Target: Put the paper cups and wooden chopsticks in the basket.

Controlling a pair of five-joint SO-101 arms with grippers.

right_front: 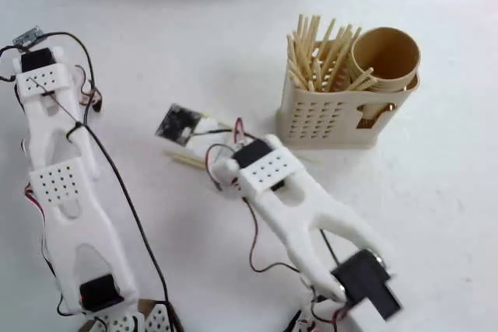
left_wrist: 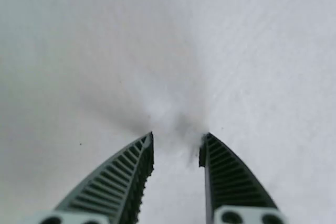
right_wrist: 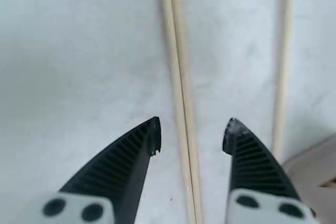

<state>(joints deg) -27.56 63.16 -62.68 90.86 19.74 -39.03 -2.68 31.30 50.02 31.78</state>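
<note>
Pair of chopsticks: two thin wooden sticks lie side by side, touching each other. They run right through the gap of the right tool and go on out past its tips.
Lone chopstick: one more stick lies flat just outside one finger of the right tool, next to the pair but apart from it.
How they will handle: I think the sticks are very light and stiff. They look smooth and round, so they may roll or slip. They lie flat on the table, so the tips must go low to get under their sides.
Where to hold: near the middle of the pair is likely best, so that neither end tips down.
Right tool: its fingers are spread wide, one on each side of the pair. It does not pinch anything yet.
Left tool: the left tool has its fingers a little apart over bare table. It holds nothing.
Basket: the basket stands close to the right tool, behind it and off to one side. It holds paper cups and a bunch of chopsticks standing up.
</note>
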